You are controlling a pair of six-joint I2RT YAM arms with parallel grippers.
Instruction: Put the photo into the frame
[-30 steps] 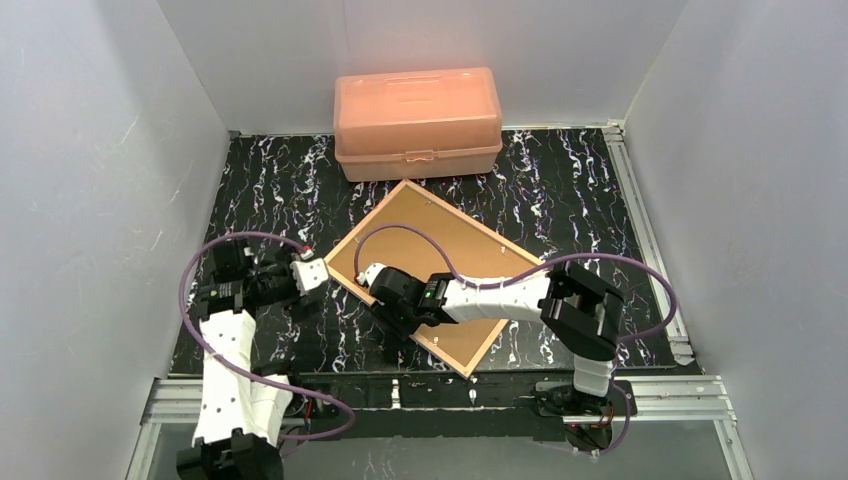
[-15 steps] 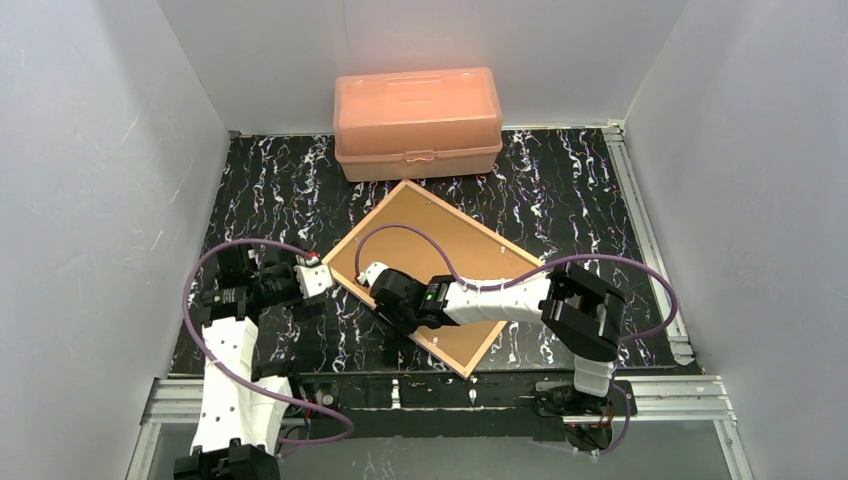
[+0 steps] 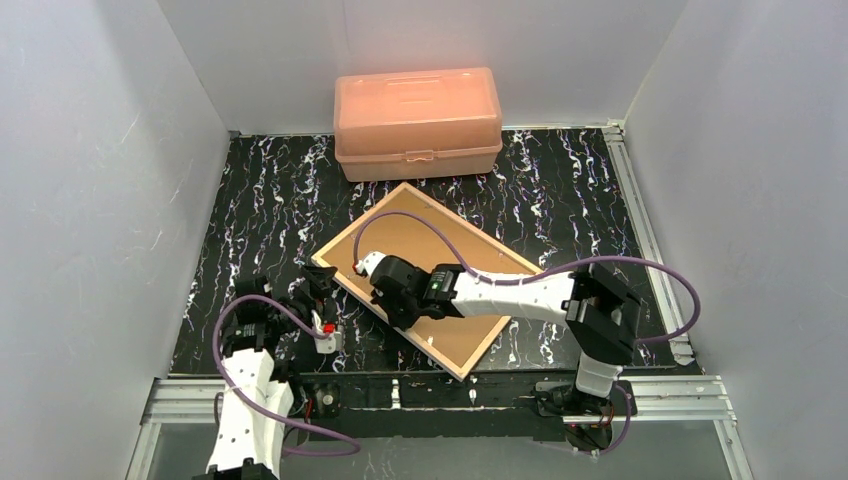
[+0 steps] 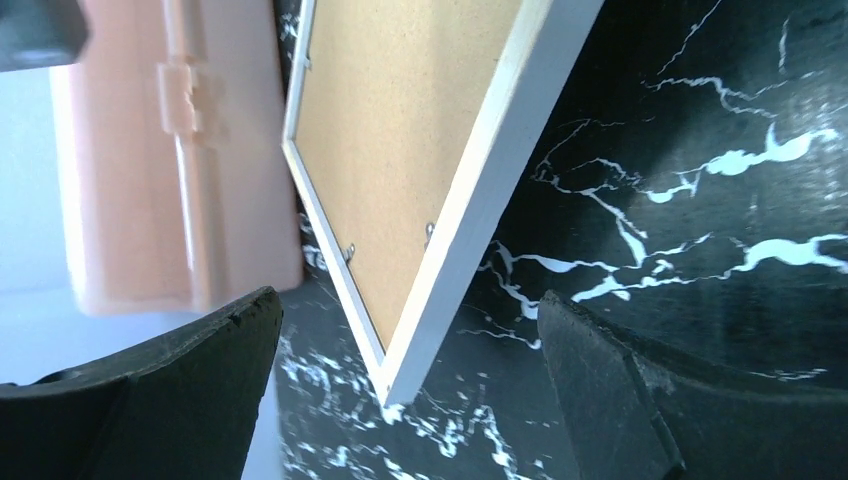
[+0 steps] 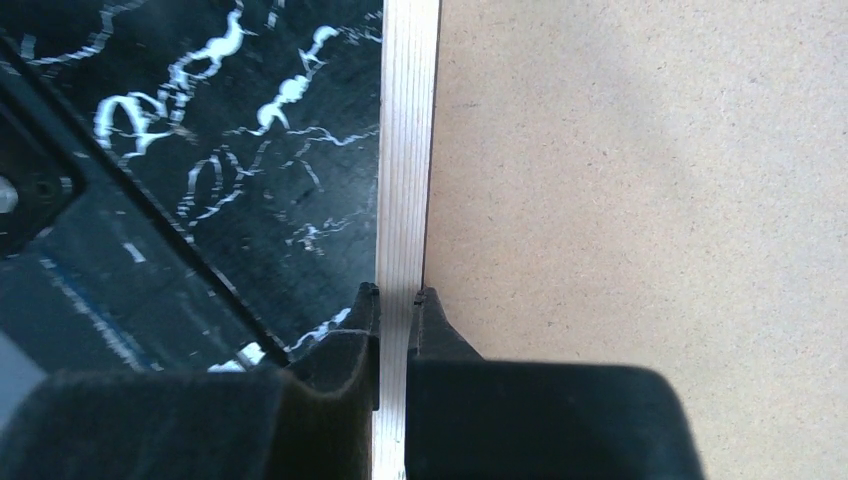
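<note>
Black marbled tabletop (image 3: pixel 270 200): frame (image 5: pixel 408 150) lies back-up at centre, photo not visible. Right gripper (image 5: pixel 398 298) clamped on its rail, probably to lift it; left gripper (image 4: pixel 405 315) wide apart, empty.

Lab robot cell: white enclosure walls (image 3: pixel 95 180), aluminium rail framing (image 3: pixel 680 397).

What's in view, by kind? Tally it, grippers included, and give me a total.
orange box: 1
frame: 1
brown backing board: 1
grippers: 2, the left gripper and the right gripper
Total: 5
</note>
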